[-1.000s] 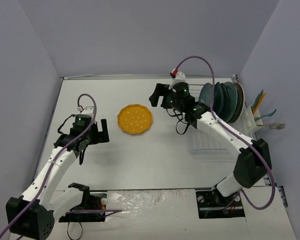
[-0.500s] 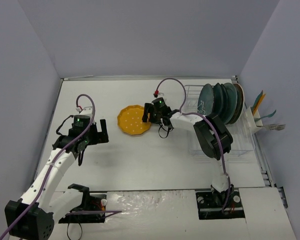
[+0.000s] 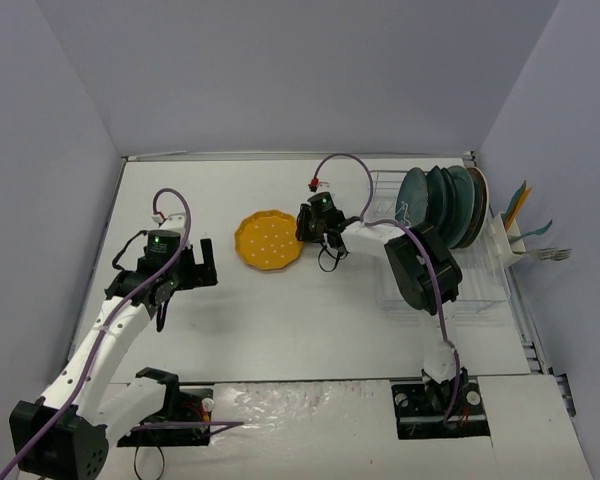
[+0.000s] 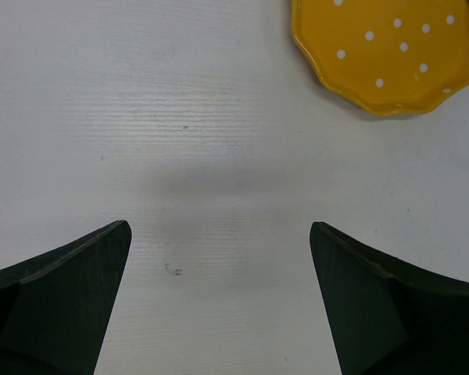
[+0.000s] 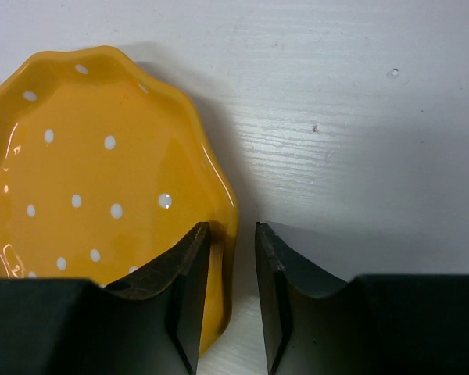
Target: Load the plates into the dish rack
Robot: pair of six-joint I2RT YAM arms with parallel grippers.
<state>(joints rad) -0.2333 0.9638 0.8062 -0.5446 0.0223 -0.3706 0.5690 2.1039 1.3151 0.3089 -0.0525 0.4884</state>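
Orange-yellow plate (image 3: 270, 239): lying flat on the table (image 3: 280, 320), left of the dish rack (image 3: 485, 292) and well apart from it. It's sitting exactly where it was a second ago.
What's changing: the right arm was up beside the rack a second ago and is now reaching down at the plate's right rim, so I reckon it's going for this plate.
Right gripper (image 5: 233, 226): straddling the scalloped rim, one finger over the glaze and the other outside it. The jaws are sitting only narrowly apart, with a sliver of white table showing beside the rim, so it isn't pinching yet (close, though).
Right arm pose: stretching out low and to the left, wrist hanging near the table.
Left gripper (image 4: 219, 226): hanging wide open over bare table, holding nothing, with the plate off at its upper right. It isn't budging from a second ago.
Rack: the other plates (image 3: 445, 200) are already standing on edge at its far end.
Meaning for the task: this is looking like the only plate left to load.
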